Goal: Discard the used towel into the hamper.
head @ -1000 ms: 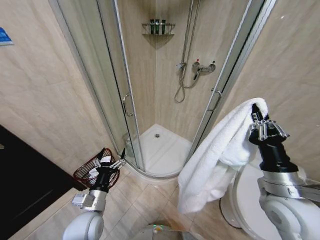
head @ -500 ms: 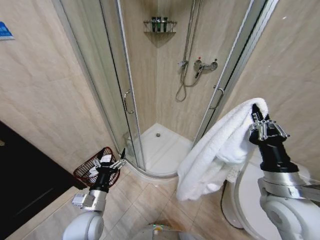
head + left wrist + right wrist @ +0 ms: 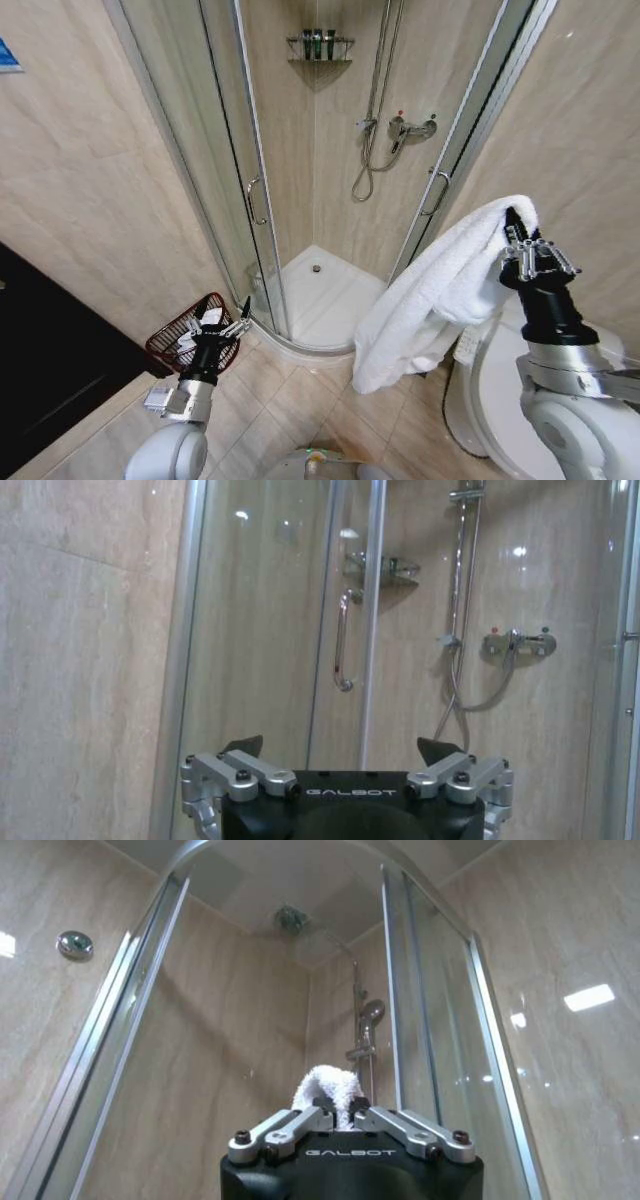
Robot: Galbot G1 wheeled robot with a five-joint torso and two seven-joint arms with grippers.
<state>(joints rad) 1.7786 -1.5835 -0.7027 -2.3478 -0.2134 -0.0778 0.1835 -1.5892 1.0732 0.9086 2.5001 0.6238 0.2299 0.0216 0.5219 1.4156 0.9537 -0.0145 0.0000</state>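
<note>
A white towel (image 3: 440, 290) hangs in a long fold from my right gripper (image 3: 515, 222), which is raised at the right of the head view and shut on the towel's top edge. In the right wrist view a tuft of the towel (image 3: 329, 1087) pokes out between the closed fingers of that gripper (image 3: 338, 1111). The hamper (image 3: 185, 335), a dark red-brown slatted basket with something white inside, stands on the floor at the lower left by the shower door. My left gripper (image 3: 225, 322) is held upright in front of it, fingers open and empty; in its wrist view the gripper (image 3: 343, 748) faces the shower.
A glass corner shower cubicle (image 3: 320, 180) fills the middle, with a door handle (image 3: 255, 200), mixer tap (image 3: 410, 128) and shelf (image 3: 320, 47). A white toilet (image 3: 495, 390) sits at the lower right. A dark cabinet (image 3: 50, 350) lies at the lower left. Tiled floor (image 3: 300, 400) lies between.
The whole head view has shifted slightly, so the camera moved. The towel's hanging end has swung a little and now hangs shorter. Both arms keep their poses.
</note>
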